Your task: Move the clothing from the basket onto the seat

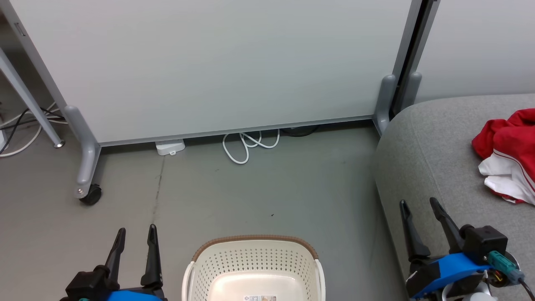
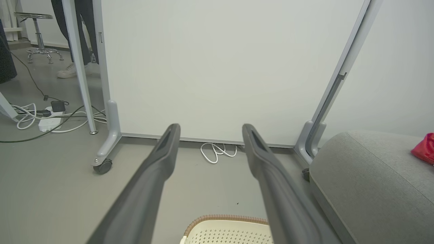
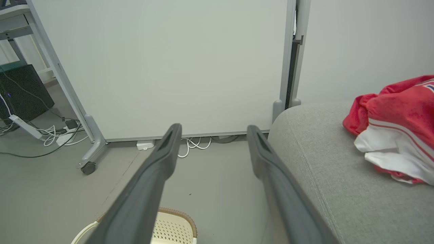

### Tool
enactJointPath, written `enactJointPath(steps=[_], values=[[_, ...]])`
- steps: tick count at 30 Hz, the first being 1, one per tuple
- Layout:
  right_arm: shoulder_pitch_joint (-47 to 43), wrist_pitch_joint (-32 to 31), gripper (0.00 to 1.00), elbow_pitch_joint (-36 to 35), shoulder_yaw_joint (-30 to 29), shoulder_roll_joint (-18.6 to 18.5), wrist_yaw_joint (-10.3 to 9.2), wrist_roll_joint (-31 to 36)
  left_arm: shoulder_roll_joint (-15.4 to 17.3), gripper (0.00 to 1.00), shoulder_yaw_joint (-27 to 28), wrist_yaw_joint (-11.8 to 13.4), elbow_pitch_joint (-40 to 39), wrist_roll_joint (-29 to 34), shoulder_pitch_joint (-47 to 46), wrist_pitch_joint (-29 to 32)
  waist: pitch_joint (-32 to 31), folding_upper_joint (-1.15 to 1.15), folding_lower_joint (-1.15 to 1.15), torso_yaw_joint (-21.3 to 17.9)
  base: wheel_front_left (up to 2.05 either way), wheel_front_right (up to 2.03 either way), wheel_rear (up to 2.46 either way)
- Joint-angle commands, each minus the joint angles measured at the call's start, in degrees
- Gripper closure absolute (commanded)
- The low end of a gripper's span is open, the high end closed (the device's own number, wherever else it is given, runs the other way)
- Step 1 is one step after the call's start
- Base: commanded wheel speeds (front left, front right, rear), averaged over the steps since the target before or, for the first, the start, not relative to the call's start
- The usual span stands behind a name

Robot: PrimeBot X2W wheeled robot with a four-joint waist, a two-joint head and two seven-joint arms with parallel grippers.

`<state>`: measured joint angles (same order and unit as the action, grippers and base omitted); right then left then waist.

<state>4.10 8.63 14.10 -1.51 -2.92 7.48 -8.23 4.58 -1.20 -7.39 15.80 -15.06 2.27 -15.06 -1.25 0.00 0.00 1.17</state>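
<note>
The left arm sits low at the lower left of the head view, the left gripper pointing straight up that view, above the grey floor just left of the basket. Its two dark fingers stand wide apart with nothing between them, touching nothing. The right arm sits at the lower right, the right gripper leaning slightly to the left, over the near left edge of the seat. Its fingers are likewise spread fully, empty, clear of the fabric as far as the right wrist view lets me judge.

The basket stands on the floor between the two grippers, at the bottom centre of the head view. Its brown rim band curves across the far side. The part of its pale bottom that is in frame carries a small label, and the near half is cut off by the picture's edge.

The clothing lies bunched on the seat, well to the right of the right gripper: red folds on top, white cloth with a thin red stripe beneath. A pale partition panel on casters stands behind, with a white cable coiled at its foot.
</note>
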Motion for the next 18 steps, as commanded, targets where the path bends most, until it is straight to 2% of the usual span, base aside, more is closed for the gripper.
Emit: enactJointPath(steps=[1,18], values=[[-1.0,0.1,0.00,0.2,0.0,0.0,0.03,-0.3,0.3,0.00,-0.1,-0.1,0.0,0.2,0.5,-0.2,0.0,0.00,0.00,0.0,0.00,0.00,0.00],[-0.9,0.1,0.00,1.0,0.0,0.0,0.03,-1.2,0.0,0.00,-0.1,-0.1,0.0,-0.3,0.6,-0.2,0.3,0.00,0.00,-0.8,0.00,0.00,0.00]])
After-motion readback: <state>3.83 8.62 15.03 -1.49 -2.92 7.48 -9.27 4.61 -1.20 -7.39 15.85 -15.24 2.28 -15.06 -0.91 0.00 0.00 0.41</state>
